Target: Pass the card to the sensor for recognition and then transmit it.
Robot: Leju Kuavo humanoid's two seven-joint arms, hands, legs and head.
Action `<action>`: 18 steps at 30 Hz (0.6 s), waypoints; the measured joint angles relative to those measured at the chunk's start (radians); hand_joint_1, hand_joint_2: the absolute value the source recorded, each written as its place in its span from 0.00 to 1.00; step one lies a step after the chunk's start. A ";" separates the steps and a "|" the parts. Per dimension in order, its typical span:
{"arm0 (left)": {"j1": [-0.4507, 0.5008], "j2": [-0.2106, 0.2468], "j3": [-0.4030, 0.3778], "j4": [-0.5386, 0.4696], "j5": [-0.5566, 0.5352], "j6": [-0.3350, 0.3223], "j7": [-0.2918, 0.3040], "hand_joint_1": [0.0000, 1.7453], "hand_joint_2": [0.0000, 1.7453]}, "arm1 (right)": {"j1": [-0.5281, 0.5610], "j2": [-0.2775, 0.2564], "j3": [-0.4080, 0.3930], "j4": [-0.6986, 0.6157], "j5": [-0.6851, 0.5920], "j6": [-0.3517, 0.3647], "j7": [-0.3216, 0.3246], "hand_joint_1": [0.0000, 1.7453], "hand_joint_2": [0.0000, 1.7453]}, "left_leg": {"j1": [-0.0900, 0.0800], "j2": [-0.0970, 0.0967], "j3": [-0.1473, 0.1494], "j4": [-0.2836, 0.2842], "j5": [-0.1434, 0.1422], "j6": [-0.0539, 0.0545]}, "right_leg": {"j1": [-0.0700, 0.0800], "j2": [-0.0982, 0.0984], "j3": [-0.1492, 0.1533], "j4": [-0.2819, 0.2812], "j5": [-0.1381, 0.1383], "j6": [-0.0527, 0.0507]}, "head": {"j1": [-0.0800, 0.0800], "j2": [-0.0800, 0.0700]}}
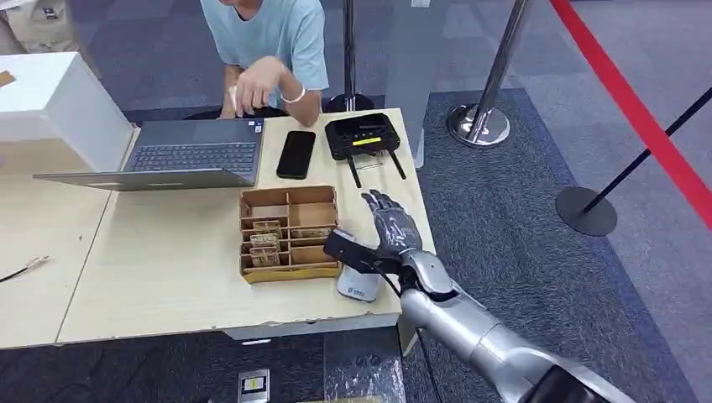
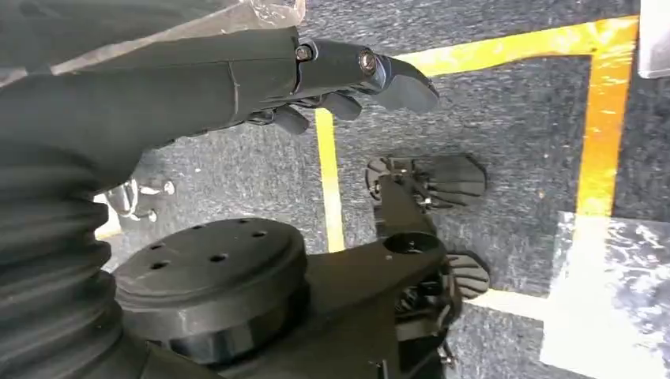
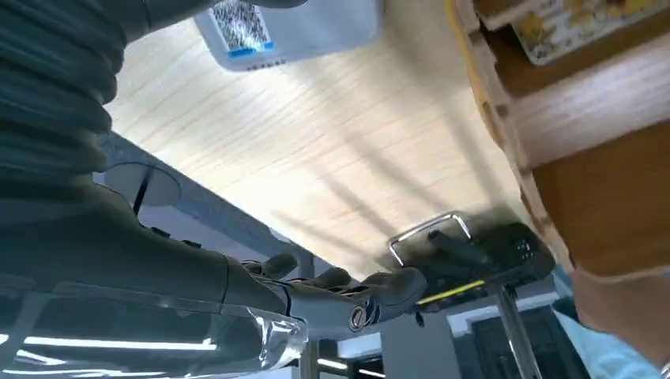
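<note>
A wooden compartment box (image 1: 288, 272) stands on the table and holds several small cards (image 1: 264, 239). My right hand (image 1: 391, 223) hovers just right of the box, its fingers stretched out and apart with nothing in them. A white sensor (image 1: 359, 288) lies flat on the table beside the box's front right corner, partly under my right wrist. The right wrist view has the sensor (image 3: 294, 25) with its barcode label, the box wall (image 3: 581, 185) and a card (image 3: 586, 25) inside it. My left hand (image 2: 316, 75) hangs over the floor, holding nothing, its fingers loosely extended.
An open laptop (image 1: 190, 156), a black phone (image 1: 295, 154) and a black device with antennas (image 1: 363, 134) lie at the table's far side. A person (image 1: 270, 50) sits behind them. A white box (image 1: 50, 99) stands far left. Stanchion bases (image 1: 479, 124) stand to the right.
</note>
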 joint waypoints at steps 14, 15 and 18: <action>-0.015 0.000 -0.008 0.000 -0.026 0.012 0.011 0.00 1.00 | -0.011 0.078 0.039 0.078 -0.006 -0.032 -0.060 0.00 1.00 | 0.000 0.000 0.001 0.000 0.000 0.000 | 0.000 0.000 0.000 0.000 0.000 0.000 | 0.000 0.000; -0.018 0.000 -0.008 0.000 -0.027 0.012 0.011 0.00 1.00 | -0.014 0.087 0.042 0.081 -0.005 -0.037 -0.069 0.00 1.00 | 0.000 0.000 0.001 0.000 0.000 0.000 | 0.000 0.000 0.001 0.000 0.000 0.000 | 0.000 0.000; -0.022 0.000 -0.008 0.000 -0.029 0.011 0.015 0.00 1.00 | -0.019 0.111 0.052 0.089 0.005 -0.068 -0.083 0.00 1.00 | 0.000 0.000 0.001 0.000 0.000 0.000 | 0.000 0.000 0.000 0.000 0.000 0.000 | 0.000 0.000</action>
